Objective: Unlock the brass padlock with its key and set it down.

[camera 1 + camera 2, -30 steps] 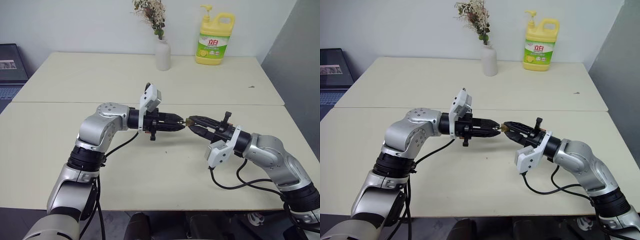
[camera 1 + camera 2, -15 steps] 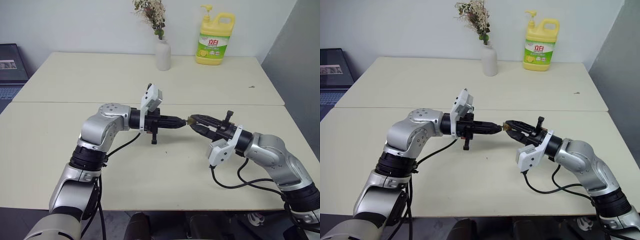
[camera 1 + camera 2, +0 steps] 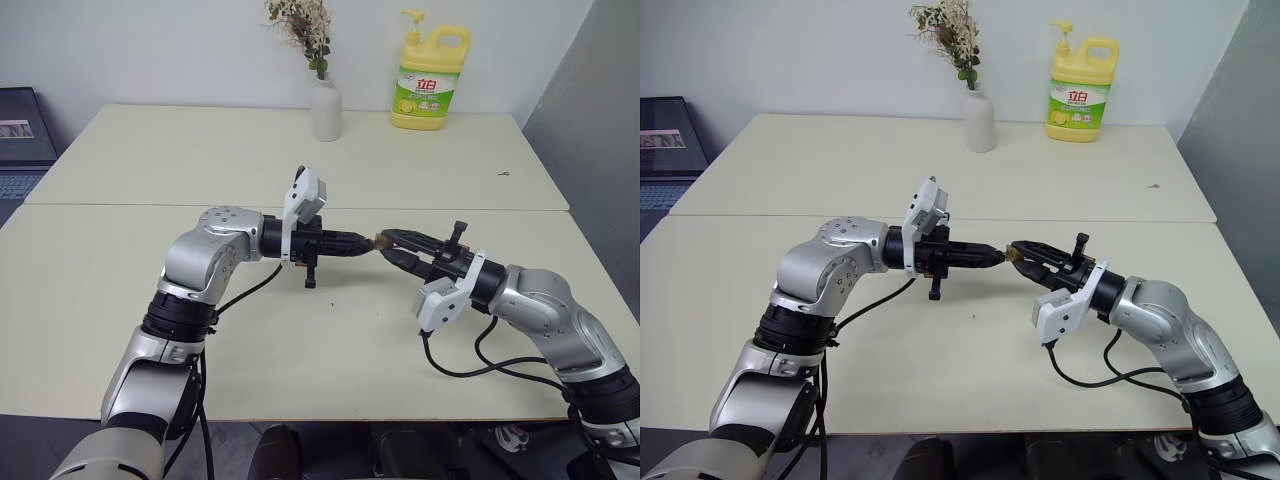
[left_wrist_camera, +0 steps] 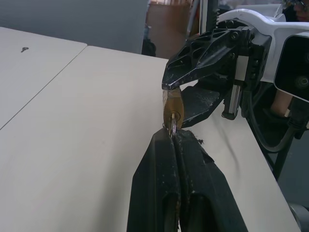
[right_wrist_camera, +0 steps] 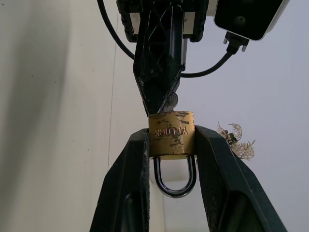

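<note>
Head views bright, evenly lit, diffuse room light from above; sharp across whole scene. Soft faint shadows under arms on cream table (image 3: pixel 120 300). Mild sheen on silver arm shells, no harsh glare. Grey wall (image 3: pixel 600 120) at right darker than white back wall. Left wrist view dimmer, table greyish, background soft; black fingers (image 4: pixel 159 193) near lens slightly blurred. Right wrist view backlit by pale wall, fingers (image 5: pixel 125 193) dark silhouettes; padlock (image 5: pixel 171 135) sharp, lettering readable; dried flowers (image 5: pixel 236 140) behind out of focus.

Padlock (image 5: pixel 171 134): brass-yellow, dark scuffs, silvery shackle. Fingers (image 5: pixel 123 193): black. Bench (image 3: pixel 200 150): pale cream. Vase (image 3: pixel 325 108): white. Bottle (image 3: pixel 430 85): yellow, green label.
</note>
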`<state>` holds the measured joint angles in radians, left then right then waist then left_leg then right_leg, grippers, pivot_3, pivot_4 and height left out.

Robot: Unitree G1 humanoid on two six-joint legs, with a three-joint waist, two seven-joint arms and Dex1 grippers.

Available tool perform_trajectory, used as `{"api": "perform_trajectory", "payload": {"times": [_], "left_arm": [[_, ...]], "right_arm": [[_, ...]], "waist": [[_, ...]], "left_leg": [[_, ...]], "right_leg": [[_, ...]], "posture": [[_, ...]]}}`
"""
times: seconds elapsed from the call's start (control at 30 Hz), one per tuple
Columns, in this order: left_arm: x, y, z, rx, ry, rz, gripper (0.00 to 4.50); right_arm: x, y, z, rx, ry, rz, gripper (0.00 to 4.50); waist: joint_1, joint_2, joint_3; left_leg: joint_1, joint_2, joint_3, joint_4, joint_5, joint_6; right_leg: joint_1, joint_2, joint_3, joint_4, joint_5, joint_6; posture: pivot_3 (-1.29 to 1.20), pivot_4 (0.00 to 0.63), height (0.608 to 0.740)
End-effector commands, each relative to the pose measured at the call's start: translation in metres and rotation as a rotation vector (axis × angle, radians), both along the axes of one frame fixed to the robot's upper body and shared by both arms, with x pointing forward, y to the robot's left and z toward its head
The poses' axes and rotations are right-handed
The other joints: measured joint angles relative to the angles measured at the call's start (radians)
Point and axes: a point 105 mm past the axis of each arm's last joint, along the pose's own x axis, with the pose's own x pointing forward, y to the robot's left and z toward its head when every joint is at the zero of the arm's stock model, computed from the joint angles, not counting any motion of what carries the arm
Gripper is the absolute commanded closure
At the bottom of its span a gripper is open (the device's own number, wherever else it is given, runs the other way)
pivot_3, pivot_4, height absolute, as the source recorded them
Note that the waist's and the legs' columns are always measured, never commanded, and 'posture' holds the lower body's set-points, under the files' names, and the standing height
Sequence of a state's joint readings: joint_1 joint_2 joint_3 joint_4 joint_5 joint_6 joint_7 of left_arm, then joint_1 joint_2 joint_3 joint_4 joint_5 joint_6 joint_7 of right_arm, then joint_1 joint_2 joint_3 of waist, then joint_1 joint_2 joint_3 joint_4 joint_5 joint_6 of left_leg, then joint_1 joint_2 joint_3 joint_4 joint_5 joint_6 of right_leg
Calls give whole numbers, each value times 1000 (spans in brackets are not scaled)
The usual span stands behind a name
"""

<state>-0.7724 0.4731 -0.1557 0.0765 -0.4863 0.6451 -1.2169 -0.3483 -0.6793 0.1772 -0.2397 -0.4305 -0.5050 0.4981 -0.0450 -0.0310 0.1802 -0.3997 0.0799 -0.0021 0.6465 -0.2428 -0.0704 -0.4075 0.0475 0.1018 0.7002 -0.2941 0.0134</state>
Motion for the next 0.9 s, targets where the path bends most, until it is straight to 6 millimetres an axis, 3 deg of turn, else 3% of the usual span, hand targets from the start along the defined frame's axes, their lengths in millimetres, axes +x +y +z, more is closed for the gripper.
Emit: {"api": "perform_trajectory", "payload": {"times": [0.03, 0.13, 0.53, 0.9], "left_arm": [[6, 5, 17, -35, -66, 24, 3859], [12, 8, 17, -41, -65, 45, 2964], [-4, 13, 21, -95, 86, -56, 2952], [-4, 11, 13, -58, 70, -57, 2952]], "right_arm": [[-8, 5, 9, 22, -26, 38, 3563], [-7, 5, 9, 21, -21, 36, 3563], [-9, 6, 7, 12, -16, 47, 3563], [-9, 6, 8, 18, -13, 50, 3563]], "waist": [[0, 0, 0], [1, 0, 0], [1, 0, 0], [1, 0, 0]], "left_leg": [[0, 0, 0, 0, 0, 0], [0, 0, 0, 0, 0, 0], [0, 0, 0, 0, 0, 0], [0, 0, 0, 0, 0, 0]], "right_leg": [[0, 0, 0, 0, 0, 0], [0, 0, 0, 0, 0, 0], [0, 0, 0, 0, 0, 0], [0, 0, 0, 0, 0, 0]], "posture": [[0, 150, 740], [0, 150, 740], [0, 150, 740], [0, 150, 740]]}}
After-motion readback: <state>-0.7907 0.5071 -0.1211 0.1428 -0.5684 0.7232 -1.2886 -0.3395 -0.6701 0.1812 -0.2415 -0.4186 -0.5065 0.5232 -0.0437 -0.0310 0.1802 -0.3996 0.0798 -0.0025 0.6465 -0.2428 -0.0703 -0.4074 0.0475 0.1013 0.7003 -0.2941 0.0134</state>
